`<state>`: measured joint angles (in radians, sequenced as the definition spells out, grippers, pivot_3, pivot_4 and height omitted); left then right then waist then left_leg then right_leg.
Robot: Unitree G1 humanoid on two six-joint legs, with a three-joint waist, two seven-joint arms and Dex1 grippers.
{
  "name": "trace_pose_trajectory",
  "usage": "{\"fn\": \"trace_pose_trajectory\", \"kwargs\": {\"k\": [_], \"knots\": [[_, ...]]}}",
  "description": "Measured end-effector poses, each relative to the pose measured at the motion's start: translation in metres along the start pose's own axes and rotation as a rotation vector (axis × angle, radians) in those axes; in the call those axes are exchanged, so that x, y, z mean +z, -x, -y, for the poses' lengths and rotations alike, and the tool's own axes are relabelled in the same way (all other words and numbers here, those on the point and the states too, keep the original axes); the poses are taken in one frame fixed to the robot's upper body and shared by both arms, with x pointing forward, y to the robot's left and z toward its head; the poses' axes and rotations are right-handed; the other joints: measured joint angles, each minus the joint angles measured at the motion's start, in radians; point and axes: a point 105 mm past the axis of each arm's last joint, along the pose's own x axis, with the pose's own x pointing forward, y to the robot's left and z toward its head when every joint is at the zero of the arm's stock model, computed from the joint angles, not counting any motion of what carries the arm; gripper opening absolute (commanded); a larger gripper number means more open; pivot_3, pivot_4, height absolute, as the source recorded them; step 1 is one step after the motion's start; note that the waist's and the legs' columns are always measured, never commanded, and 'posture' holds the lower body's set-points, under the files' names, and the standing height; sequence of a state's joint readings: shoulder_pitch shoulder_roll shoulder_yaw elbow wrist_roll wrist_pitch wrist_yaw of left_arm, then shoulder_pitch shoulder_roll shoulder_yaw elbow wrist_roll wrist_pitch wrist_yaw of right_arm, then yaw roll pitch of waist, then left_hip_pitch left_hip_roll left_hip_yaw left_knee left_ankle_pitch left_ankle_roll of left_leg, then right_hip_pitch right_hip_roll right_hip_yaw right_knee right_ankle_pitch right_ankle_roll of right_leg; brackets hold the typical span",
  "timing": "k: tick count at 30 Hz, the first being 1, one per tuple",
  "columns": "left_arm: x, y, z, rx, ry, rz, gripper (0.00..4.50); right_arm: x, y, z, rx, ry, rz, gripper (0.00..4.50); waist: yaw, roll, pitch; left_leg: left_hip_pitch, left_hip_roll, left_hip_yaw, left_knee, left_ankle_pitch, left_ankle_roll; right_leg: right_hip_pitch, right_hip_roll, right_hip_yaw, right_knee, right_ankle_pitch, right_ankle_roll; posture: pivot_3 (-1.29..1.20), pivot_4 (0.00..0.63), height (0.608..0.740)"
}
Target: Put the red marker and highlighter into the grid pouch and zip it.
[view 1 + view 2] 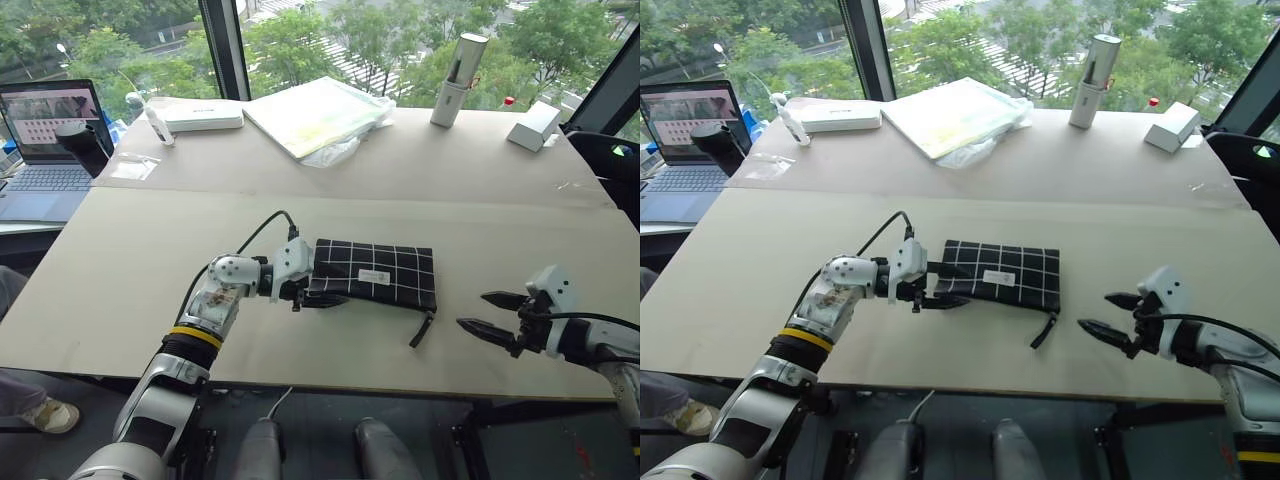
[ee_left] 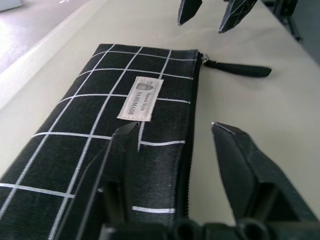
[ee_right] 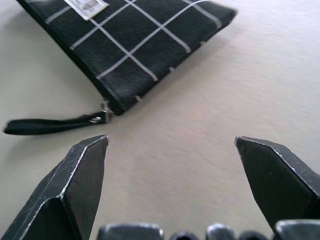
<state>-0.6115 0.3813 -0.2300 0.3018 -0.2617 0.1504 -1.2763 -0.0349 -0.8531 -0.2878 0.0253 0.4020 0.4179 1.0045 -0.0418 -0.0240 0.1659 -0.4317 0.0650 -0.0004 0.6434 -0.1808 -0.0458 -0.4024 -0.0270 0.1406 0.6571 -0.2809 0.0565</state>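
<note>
Left end effector (image 1: 312, 296) at grid pouch (image 1: 385, 272) end

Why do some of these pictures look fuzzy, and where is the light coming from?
Head views: soft daylight from the windows behind, faint shadows on the table. Left wrist view: the grid pouch label is sharp, the near fingers blurred. Right wrist view: the pouch and its strap look soft.

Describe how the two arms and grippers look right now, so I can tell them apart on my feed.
Left arm: silver-white shell, yellow-and-black wrist band, black cable looping over it. Right arm: white wrist block, thin black cable. Both grippers have two pointed black fingers.
</note>
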Motion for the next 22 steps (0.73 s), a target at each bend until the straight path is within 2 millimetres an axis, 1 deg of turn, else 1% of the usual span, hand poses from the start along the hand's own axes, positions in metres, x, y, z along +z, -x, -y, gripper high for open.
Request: {"fn": "trace_pose_trajectory", "kwargs": {"k": [1, 2, 5, 7, 8, 9, 10, 14, 16, 17, 19, 22], "knots": [[0.002, 0.001, 0.002, -0.004, 0.033, 0.010, 4.33, -0.001, 0.001, 0.003, -0.010, 0.000, -0.006, 4.50, -0.001, 0.000, 0.000, 0.000, 0.000, 0.000, 0.000, 0.000, 0.000, 0.000, 0.000, 0.000, 0.000, 0.000, 0.000, 0.00, 0.150, 0.737], [0.008, 0.005, 0.003, 0.000, 0.081, 0.044, 4.33, -0.001, 0.002, 0.007, -0.022, -0.002, -0.009, 4.50, -0.001, 0.000, 0.000, 0.000, 0.000, 0.000, 0.000, 0.000, 0.000, 0.000, 0.000, 0.000, 0.000, 0.000, 0.000, 0.00, 0.150, 0.737], [0.035, 0.015, 0.000, 0.050, 0.191, 0.159, 4.33, 0.006, 0.001, 0.013, -0.033, 0.004, 0.017, 4.50, -0.001, 0.000, 0.000, 0.000, 0.000, 0.000, 0.000, 0.000, 0.000, 0.000, 0.000, 0.000, 0.000, 0.000, 0.000, 0.00, 0.150, 0.737], [0.048, 0.033, -0.006, 0.129, 0.230, 0.203, 4.33, 0.015, 0.000, 0.014, -0.025, 0.011, 0.046, 4.50, -0.005, 0.000, 0.000, 0.001, 0.001, 0.000, 0.000, 0.000, 0.000, 0.000, 0.000, 0.000, 0.001, 0.000, 0.000, 0.00, 0.150, 0.737], [0.052, 0.047, -0.011, 0.195, 0.254, 0.210, 4.33, 0.017, 0.000, 0.015, -0.021, 0.009, 0.060, 4.50, -0.007, 0.000, 0.000, 0.001, 0.001, 0.000, -0.001, 0.000, 0.000, 0.000, 0.001, 0.000, 0.000, 0.000, 0.000, 0.00, 0.150, 0.737], [0.051, 0.056, -0.013, 0.236, 0.265, 0.205, 4.33, 0.018, 0.000, 0.015, -0.022, 0.007, 0.066, 4.50, -0.007, 0.000, 0.000, 0.001, 0.001, 0.000, -0.001, 0.000, 0.000, 0.000, 0.001, 0.000, 0.000, 0.000, 0.000, 0.00, 0.150, 0.737], [0.044, 0.071, -0.012, 0.293, 0.301, 0.185, 4.33, 0.020, -0.002, 0.015, -0.019, 0.003, 0.087, 4.50, -0.010, 0.000, 0.000, 0.001, 0.001, 0.000, -0.001, 0.000, 0.000, 0.000, 0.001, 0.000, 0.000, 0.000, 0.000, 0.00, 0.150, 0.737], [0.005, 0.127, -0.003, 0.520, 0.466, 0.125, 4.33, 0.023, -0.013, 0.009, 0.002, -0.053, 0.175, 4.50, -0.016, 0.000, 0.000, 0.001, 0.001, 0.000, -0.001, 0.000, 0.000, 0.000, 0.000, 0.000, 0.000, 0.001, -0.002, 0.00, 0.150, 0.737], [-0.001, 0.141, -0.002, 0.584, 0.483, 0.125, 4.33, 0.023, -0.016, 0.009, -0.003, -0.070, 0.187, 4.50, -0.005, -0.001, 0.000, 0.001, 0.001, 0.000, 0.000, 0.000, 0.000, 0.000, 0.000, 0.000, 0.000, 0.001, -0.002, 0.00, 0.150, 0.737], [-0.003, 0.150, -0.001, 0.631, 0.489, 0.131, 4.33, 0.025, -0.018, 0.010, -0.002, -0.071, 0.198, 4.50, -0.001, -0.001, 0.000, 0.001, 0.000, 0.000, 0.000, 0.000, 0.000, 0.000, -0.001, 0.000, 0.000, 0.001, -0.002, 0.00, 0.150, 0.737], [-0.004, 0.162, 0.000, 0.698, 0.493, 0.145, 4.33, 0.028, -0.019, 0.011, -0.004, -0.068, 0.207, 4.50, 0.006, -0.001, 0.000, 0.001, 0.000, 0.000, 0.000, 0.000, 0.000, 0.000, -0.001, 0.000, 0.000, 0.001, -0.002, 0.00, 0.150, 0.737], [-0.007, 0.169, 0.000, 0.764, 0.492, 0.136, 4.33, 0.027, -0.021, 0.013, -0.011, -0.083, 0.211, 4.50, 0.008, -0.001, 0.000, 0.001, 0.000, 0.000, 0.000, 0.000, 0.000, 0.000, -0.001, -0.001, 0.000, 0.001, -0.002, 0.00, 0.150, 0.737]]}}
